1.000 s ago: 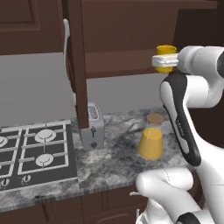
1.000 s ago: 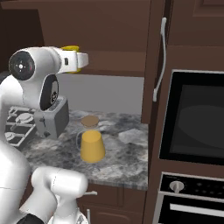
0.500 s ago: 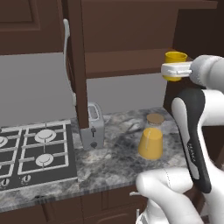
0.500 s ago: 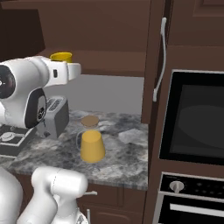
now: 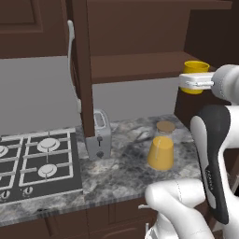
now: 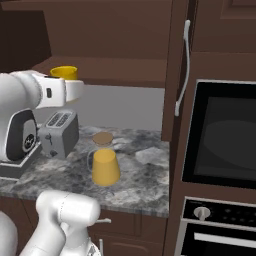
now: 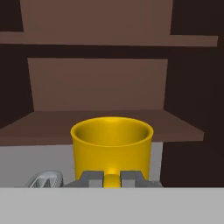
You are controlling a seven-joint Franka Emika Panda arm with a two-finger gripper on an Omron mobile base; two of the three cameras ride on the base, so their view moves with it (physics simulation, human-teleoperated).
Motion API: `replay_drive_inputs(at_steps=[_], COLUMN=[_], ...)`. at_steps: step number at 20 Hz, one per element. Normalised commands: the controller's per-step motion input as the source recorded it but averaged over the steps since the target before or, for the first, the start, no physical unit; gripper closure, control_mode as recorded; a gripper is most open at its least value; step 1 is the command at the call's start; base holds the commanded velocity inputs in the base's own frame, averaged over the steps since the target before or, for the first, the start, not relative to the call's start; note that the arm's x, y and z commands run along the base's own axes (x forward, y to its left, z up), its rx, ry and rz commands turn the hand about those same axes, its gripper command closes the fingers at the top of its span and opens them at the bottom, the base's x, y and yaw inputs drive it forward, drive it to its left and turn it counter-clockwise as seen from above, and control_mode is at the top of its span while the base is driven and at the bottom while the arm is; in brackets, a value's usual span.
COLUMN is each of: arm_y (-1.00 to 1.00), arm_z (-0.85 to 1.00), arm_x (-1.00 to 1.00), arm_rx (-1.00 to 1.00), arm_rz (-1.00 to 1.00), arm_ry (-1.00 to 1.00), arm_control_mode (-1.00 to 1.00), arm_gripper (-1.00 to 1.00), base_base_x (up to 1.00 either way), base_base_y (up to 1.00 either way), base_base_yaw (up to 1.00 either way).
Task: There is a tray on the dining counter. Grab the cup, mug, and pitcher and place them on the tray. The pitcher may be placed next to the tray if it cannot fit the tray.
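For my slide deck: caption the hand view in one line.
Gripper shut on the handle of the yellow mug, held before dark wooden shelves.

the light is even and soft, as in a rendered scene, with no clear source. the dark wood cabinets (image 5: 140, 28) stay dim, and the grey counter (image 5: 126, 172) is brighter. shadows are faint. there is no glare or lens distortion; edges look slightly soft.

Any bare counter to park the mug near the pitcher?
Free stone between the toaster and the pitcher, and in front of both toward the counter edge. More to the pitcher's right, up to the oven cabinet. Crowded: stove left of the toaster. The gripper holds the mug up at shelf height.
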Motion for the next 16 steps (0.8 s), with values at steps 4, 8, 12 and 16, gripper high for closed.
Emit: replay_drive_inputs(at_steps=[4,8,12,16], arm_y=[0.00,0.00,0.00,0.00], arm_z=[0.00,0.00,0.00,0.00], arm_x=[-0.31,-0.16,-0.03,0.00], arm_rx=[0.00,0.00,0.00,0.00], arm_rz=[-0.04,-0.02,0.00,0.00], arm_ry=[0.06,0.00,0.00,0.00], arm_control_mode=[-1.00,-1.00,-1.00,1.00], arm_gripper=[1.00,1.00,1.00,1.00], base_base_x=[0.00,0.00,0.00,-0.31], base_base_y=[0.00,0.00,0.00,0.00], base_base_yaw=[0.00,0.00,0.00,-0.05])
